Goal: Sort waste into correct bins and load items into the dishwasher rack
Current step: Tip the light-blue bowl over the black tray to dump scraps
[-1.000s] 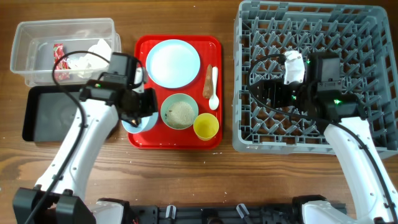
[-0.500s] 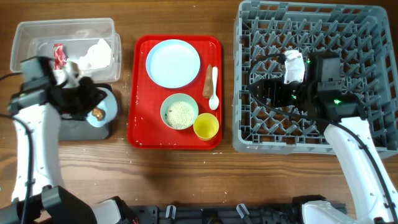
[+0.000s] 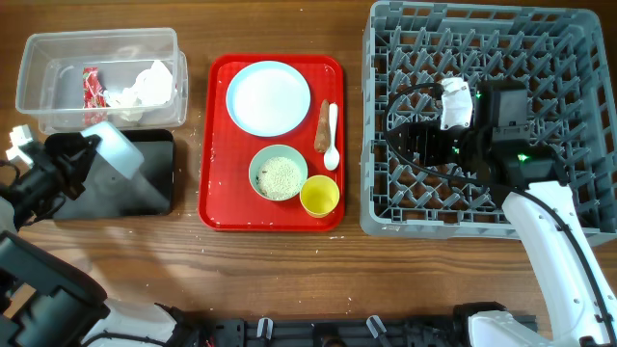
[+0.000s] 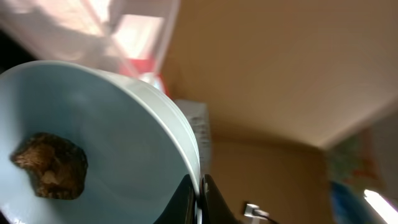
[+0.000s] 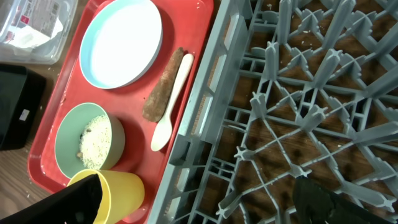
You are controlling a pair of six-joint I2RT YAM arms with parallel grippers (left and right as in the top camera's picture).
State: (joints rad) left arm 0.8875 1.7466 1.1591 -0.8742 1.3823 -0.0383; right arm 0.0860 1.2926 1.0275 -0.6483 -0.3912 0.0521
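My left gripper (image 4: pixel 198 190) was pinched narrow on the rim of a pale blue bowl (image 4: pixel 93 118), one finger inside the rim and one outside. The brown food lump (image 4: pixel 50 165) lay inside that bowl, low on its wall and well left of the gripper. From overhead, the bowl stood steeply tipped above the black tray (image 3: pixel 154 193); I could not tell whether it touched the tray. Just behind the tray, the clear tub (image 3: pixel 29 96) held the snack wrapper (image 3: pixel 92 85) and the napkin (image 3: pixel 145 87).

My right gripper (image 5: pixel 198 186) hung wide and empty over the left edge of the rack (image 5: pixel 298 93). Beside it on the red tray (image 3: pixel 214 135) were the yellow cup (image 5: pixel 121 190), the rice bowl (image 5: pixel 65 146), the spoon (image 5: pixel 171 106) touching the carrot-like stick (image 5: pixel 165 87), and the plate (image 5: pixel 121 40) farthest off.
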